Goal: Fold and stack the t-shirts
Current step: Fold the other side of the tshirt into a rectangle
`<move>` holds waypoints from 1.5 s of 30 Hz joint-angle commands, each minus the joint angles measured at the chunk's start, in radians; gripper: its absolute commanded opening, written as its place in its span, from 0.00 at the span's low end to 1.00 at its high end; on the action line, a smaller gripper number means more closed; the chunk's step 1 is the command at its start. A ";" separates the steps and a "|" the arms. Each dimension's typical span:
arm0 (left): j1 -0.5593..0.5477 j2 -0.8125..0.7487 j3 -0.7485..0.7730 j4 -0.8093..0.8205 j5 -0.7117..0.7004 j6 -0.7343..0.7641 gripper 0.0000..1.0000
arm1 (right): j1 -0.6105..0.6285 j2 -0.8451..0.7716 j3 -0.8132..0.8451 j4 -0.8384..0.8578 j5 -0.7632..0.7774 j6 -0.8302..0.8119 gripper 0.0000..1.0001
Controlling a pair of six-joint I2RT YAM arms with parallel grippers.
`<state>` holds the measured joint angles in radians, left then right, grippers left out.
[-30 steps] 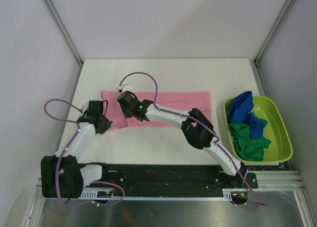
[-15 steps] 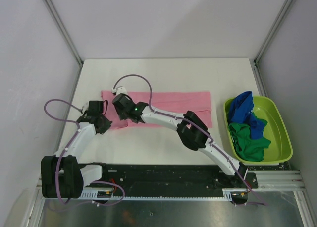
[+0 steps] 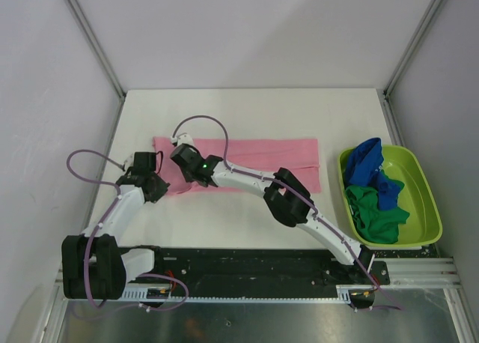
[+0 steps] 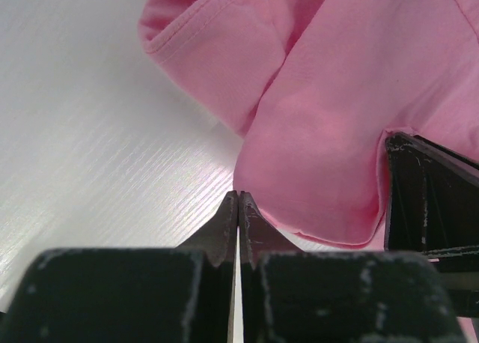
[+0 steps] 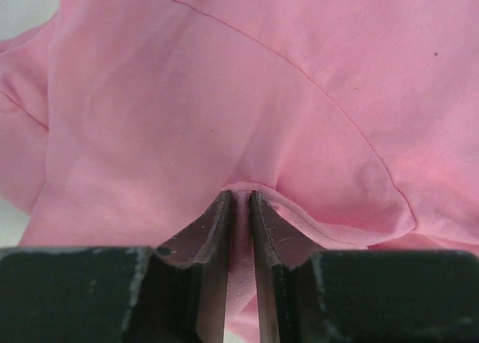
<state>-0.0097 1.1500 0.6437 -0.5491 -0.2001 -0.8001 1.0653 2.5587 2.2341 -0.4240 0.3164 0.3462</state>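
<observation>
A light pink t-shirt (image 3: 262,152) lies folded into a long strip across the middle of the table. My right gripper (image 3: 196,180) is down on its left part. In the right wrist view that gripper (image 5: 239,195) is shut on a raised fold of the pink t-shirt (image 5: 224,96). My left gripper (image 3: 163,189) rests at the strip's left end. In the left wrist view it (image 4: 239,195) is shut on the edge of the pink t-shirt (image 4: 329,133). A royal blue t-shirt (image 3: 370,163) and a dark green t-shirt (image 3: 374,212) lie bunched in the tub.
A lime-green plastic tub (image 3: 428,201) stands at the table's right edge. Grey walls and metal posts close in the table at the back and sides. The black rail with the arm bases (image 3: 247,264) runs along the near edge.
My right gripper has shifted a little to the left along the pink t-shirt and its jaws have closed on a fold of the fabric. The left arm has stayed still.
</observation>
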 commanded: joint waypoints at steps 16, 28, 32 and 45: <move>0.007 -0.031 0.057 -0.003 -0.063 0.049 0.00 | -0.019 -0.284 -0.304 0.067 0.102 0.109 0.02; 0.007 -0.004 0.146 -0.001 -0.090 0.127 0.00 | -0.017 -0.378 -0.453 0.065 0.090 0.250 0.00; 0.007 0.065 0.205 0.013 -0.077 0.166 0.00 | -0.018 -0.381 -0.459 0.065 0.101 0.281 0.01; -0.003 0.391 0.450 0.065 -0.066 0.218 0.00 | -0.096 -0.339 -0.399 0.091 0.105 0.360 0.15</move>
<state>-0.0113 1.4715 1.0046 -0.5312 -0.2363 -0.6201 1.0027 2.2379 1.7821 -0.3473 0.3862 0.6643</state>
